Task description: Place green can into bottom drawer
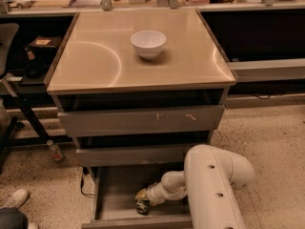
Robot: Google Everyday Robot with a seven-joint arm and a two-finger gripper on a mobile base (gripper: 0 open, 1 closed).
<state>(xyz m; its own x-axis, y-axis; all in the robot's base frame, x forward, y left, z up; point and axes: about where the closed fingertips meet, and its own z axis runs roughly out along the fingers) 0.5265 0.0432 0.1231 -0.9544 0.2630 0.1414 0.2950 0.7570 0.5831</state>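
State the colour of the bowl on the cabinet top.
The small round bowl is white, camera view; the gripper is in the open grey-brown bottom drawer.
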